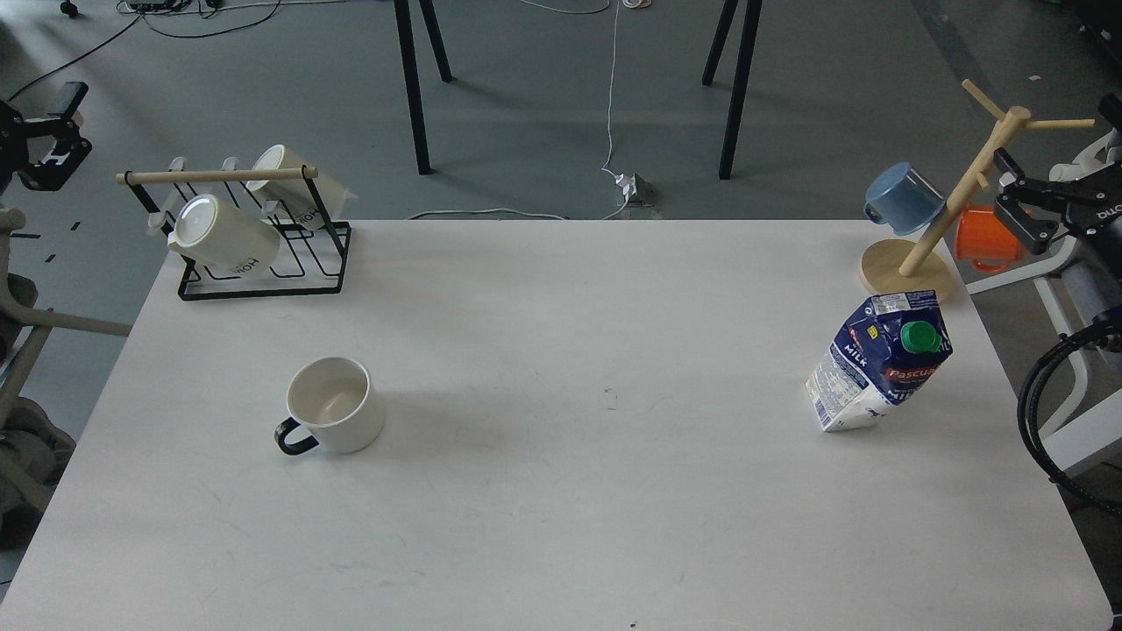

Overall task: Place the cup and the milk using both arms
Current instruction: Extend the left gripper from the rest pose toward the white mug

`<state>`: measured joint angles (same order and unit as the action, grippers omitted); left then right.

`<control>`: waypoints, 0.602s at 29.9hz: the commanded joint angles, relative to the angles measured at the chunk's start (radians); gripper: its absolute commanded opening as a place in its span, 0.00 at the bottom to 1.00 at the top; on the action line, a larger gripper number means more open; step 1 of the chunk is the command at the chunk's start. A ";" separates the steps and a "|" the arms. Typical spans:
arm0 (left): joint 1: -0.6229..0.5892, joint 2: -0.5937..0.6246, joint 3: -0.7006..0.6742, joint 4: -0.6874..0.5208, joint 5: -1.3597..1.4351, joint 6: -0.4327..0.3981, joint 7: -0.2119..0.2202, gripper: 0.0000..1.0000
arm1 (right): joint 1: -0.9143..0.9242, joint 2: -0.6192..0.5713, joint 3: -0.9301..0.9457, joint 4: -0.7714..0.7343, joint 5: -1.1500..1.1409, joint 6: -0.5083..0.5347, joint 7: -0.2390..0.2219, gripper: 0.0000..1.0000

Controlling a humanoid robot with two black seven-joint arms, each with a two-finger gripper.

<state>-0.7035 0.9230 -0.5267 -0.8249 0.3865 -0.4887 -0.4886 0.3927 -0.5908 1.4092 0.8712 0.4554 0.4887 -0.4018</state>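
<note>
Cup (336,404): upright on table (561,491), mouth up, black handle toward me and left. Milk (881,362): far right of cup, standing. My left gripper (54,131), beyond cup off the table: fingers apart, empty. Right gripper (1021,206), beyond milk: spread indiscernible.

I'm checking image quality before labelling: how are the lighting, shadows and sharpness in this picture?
Head view: even, soft light; the cup throws a faint shadow to its right, and the milk only a weak one. No strong glare on the table. Cup and carton lettering are sharp; the carton appears to lean, probably from the viewing angle.
</note>
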 commanded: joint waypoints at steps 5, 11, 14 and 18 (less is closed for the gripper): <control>-0.007 0.002 -0.012 0.006 0.002 0.000 0.000 1.00 | 0.000 0.000 -0.001 0.000 -0.001 0.000 -0.002 0.98; -0.004 -0.004 -0.006 0.058 0.009 0.000 0.000 1.00 | 0.000 0.002 -0.004 -0.001 -0.001 0.000 0.000 0.98; -0.007 0.011 -0.001 0.058 0.055 0.000 0.000 1.00 | 0.001 0.000 -0.004 -0.001 -0.001 0.000 0.000 0.98; -0.056 0.048 -0.003 0.050 0.373 0.000 0.000 1.00 | 0.000 -0.001 -0.001 -0.001 -0.001 0.000 0.000 0.98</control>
<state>-0.7200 0.9426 -0.5299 -0.7679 0.5328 -0.4889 -0.4888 0.3928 -0.5893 1.4051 0.8699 0.4542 0.4887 -0.4020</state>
